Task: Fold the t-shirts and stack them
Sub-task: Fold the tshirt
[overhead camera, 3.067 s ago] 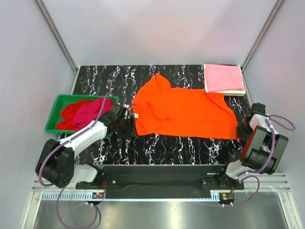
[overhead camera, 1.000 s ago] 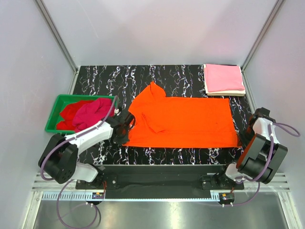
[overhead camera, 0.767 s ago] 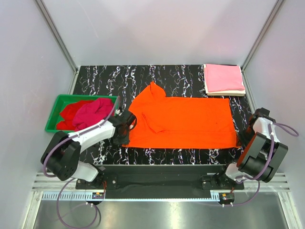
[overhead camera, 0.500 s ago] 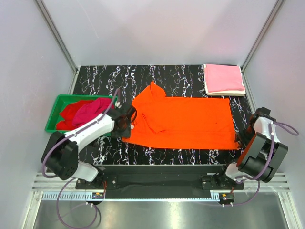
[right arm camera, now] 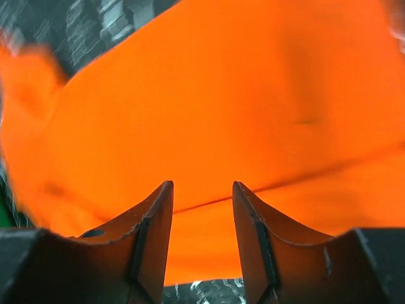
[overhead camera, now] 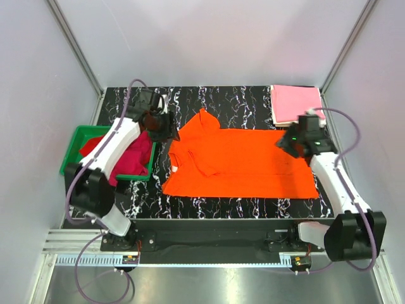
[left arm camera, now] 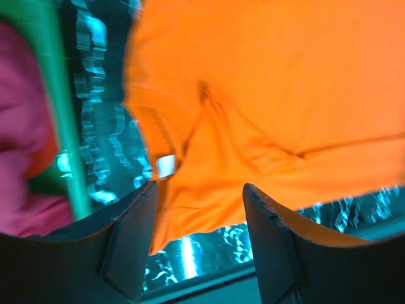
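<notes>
— Left gripper (left arm camera: 199, 189), right gripper (right arm camera: 202, 185): just opened, empty, risen from near hem to hover over far corners of orange t-shirt (overhead camera: 247, 161).
— Meaning?
— Shirt released flat mid-table, probably one fold laid; far edge likely next. Pink t-shirt (overhead camera: 296, 103) folded at far right corner; crimson t-shirt (overhead camera: 130, 158) waiting in green bin (overhead camera: 71, 144).

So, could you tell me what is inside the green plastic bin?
A crumpled crimson-magenta t-shirt and a red t-shirt beside it lie in the green plastic bin; whatever is beneath them is covered.
</notes>
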Controlling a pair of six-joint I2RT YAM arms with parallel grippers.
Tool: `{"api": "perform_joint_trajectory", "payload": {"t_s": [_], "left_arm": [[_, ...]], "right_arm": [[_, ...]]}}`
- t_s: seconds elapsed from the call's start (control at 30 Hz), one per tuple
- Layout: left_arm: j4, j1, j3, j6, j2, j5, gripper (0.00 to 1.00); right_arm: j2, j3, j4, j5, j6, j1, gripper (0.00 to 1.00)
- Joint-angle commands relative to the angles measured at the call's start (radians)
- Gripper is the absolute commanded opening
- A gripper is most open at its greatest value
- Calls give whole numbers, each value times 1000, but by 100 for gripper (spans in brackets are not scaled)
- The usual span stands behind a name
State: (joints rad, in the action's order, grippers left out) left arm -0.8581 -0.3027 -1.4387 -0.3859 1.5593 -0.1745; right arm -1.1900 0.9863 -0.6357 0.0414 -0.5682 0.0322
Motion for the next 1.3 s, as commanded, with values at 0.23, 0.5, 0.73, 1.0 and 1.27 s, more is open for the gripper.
{"api": "perform_joint_trajectory", "payload": {"t_s": [0.23,0.5,0.73,1.0,1.27], "left_arm": [[229,-7,24,-110,237,-278,59],[264,-27,-3,-130,381,-263,57],[278,-42,-26,-134,458,-261,50],[286,-53,-69,-137,493,-264,25],[286,-62,-135,-128,513,-281,1]], "right_arm": [[-249,-51,398,40,263,-613,49],[-390,-41,551,198,482,-850,53],[-476,-15,603,278,564,-948,54],[-536,2,627,374,634,-1017,54],[-559,15,662,391,656,-1042,52]]}}
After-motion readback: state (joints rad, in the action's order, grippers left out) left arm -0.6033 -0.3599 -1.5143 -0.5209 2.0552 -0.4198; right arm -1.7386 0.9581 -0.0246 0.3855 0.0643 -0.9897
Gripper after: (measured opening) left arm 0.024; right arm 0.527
